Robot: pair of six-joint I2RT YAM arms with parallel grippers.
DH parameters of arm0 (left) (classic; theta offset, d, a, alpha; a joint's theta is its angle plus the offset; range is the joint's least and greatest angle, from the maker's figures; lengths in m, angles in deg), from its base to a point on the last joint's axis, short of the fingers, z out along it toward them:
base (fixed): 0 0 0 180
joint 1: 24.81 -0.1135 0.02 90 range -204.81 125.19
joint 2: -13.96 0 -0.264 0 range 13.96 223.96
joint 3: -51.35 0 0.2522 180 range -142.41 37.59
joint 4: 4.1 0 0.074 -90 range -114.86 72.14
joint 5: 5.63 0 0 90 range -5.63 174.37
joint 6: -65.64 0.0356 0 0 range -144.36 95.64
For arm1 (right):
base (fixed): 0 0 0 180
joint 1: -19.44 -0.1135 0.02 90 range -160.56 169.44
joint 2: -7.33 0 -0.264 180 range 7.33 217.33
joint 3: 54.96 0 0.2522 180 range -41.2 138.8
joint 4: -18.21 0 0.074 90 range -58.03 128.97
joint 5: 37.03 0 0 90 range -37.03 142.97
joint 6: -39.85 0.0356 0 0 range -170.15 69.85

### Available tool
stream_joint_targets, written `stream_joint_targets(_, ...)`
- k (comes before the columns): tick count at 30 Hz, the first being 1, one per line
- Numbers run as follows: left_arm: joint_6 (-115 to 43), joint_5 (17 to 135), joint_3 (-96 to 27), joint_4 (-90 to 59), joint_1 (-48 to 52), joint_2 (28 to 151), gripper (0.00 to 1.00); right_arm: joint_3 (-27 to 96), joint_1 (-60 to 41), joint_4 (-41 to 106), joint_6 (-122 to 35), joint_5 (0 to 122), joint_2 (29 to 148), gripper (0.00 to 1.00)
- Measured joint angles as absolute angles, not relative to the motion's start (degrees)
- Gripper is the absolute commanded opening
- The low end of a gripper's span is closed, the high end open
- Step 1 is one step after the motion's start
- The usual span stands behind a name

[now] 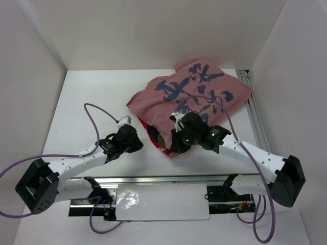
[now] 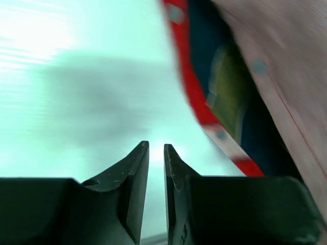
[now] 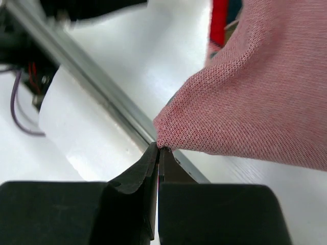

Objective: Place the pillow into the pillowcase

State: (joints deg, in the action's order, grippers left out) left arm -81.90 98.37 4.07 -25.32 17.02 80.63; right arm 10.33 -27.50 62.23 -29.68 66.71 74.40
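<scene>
The pillowcase [image 1: 196,97] lies bunched and puffed at the back right, faded pink-red side up with dark blue marks. My right gripper [image 1: 172,147] is shut on its near corner, and the wrist view shows the knit cloth [image 3: 255,92] pinched at the tips of that gripper [image 3: 158,147]. My left gripper [image 1: 138,145] sits just left of the case's opening. In its blurred wrist view this gripper [image 2: 156,145] is open by a narrow slit with nothing in it, and the red hem [image 2: 191,97] lies ahead to the right. No white pillow shows. A pale yellow patch [image 2: 227,87] sits inside the opening, and I cannot tell what it is.
An aluminium rail [image 1: 163,178] runs along the near edge, with a glossy white sheet [image 1: 163,201] below it. A second rail [image 1: 255,117] lines the right side. White walls enclose the table [image 1: 92,97]. Purple cables loop from both arms.
</scene>
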Motion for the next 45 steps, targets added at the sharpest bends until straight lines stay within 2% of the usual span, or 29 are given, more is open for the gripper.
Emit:
stream_joint_targets(5, -81.29, 94.40, 4.44, -26.39, 6.15, 82.51, 0.51, 7.42, -27.70, 62.08, -33.36, 71.52, 74.27, 0.00)
stream_joint_targets(6, -81.31, 93.76, 3.55, -26.50, 4.86, 83.37, 0.59, 6.53, -27.81, 62.56, -33.53, 71.54, 74.27, 0.00)
stream_joint_targets(8, -80.48, 93.26, 2.08, -26.39, 2.22, 84.50, 0.63, 4.73, -27.92, 63.83, -33.49, 70.82, 74.33, 0.00)
stream_joint_targets(10, -79.43, 92.97, -1.09, -26.00, 0.64, 87.06, 0.63, 3.18, -28.02, 64.83, -33.31, 69.55, 74.90, 0.02)
stream_joint_targets(12, -78.16, 91.99, -4.74, -24.91, -1.19, 90.29, 0.63, 2.33, -28.22, 66.06, -33.12, 68.50, 76.50, 0.16)
stream_joint_targets(14, -77.03, 90.07, -8.98, -23.42, -3.81, 94.73, 0.63, 2.22, -28.35, 67.50, -33.12, 67.82, 78.27, 0.23)
stream_joint_targets(15, -76.79, 88.73, -10.81, -22.70, -5.17, 96.94, 0.63, 2.24, -28.42, 68.04, -33.18, 67.15, 78.62, 0.38)
stream_joint_targets(17, -76.55, 86.94, -13.31, -21.15, -7.25, 100.13, 0.63, 2.72, -28.55, 69.88, -33.14, 65.40, 78.57, 0.55)
stream_joint_targets(19, -76.57, 85.89, -15.10, -20.19, -9.06, 102.58, 0.63, 3.95, -28.61, 71.00, -33.18, 63.58, 78.09, 0.81)
stream_joint_targets(20, -76.59, 85.70, -15.99, -19.90, -9.85, 103.74, 0.62, 5.00, -28.68, 71.35, -33.07, 62.14, 77.65, 0.88)
stream_joint_targets(23, -76.79, 85.72, -18.77, -19.68, -11.55, 106.88, 0.60, 8.71, -28.48, 71.19, -32.24, 57.38, 76.15, 0.98)
stream_joint_targets(26, -76.74, 85.59, -21.59, -19.29, -13.06, 109.86, 0.60, 12.25, -27.04, 70.71, -31.81, 53.79, 75.80, 1.00)
stream_joint_targets(28, -76.04, 85.46, -23.25, -18.15, -13.69, 112.09, 0.57, 13.89, -24.55, 70.45, -31.83, 52.66, 76.89, 1.00)
stream_joint_targets(30, -75.26, 84.97, -25.87, -17.34, -14.33, 115.26, 0.31, 15.16, -21.49, 70.16, -31.83, 51.76, 79.05, 0.99)
stream_joint_targets(32, -74.56, 84.63, -30.03, -17.78, -14.68, 119.08, 0.01, 15.60, -18.80, 69.64, -31.83, 51.17, 81.17, 0.99)
stream_joint_targets(37, -72.33, 83.93, -36.34, -19.38, -16.36, 124.26, 0.00, 15.60, -13.75, 68.15, -32.24, 50.78, 83.38, 0.97)
stream_joint_targets(45, -63.32, 87.66, -38.92, -25.19, -20.73, 118.64, 0.00, 16.45, -11.89, 62.49, -33.62, 54.16, 88.23, 0.95)
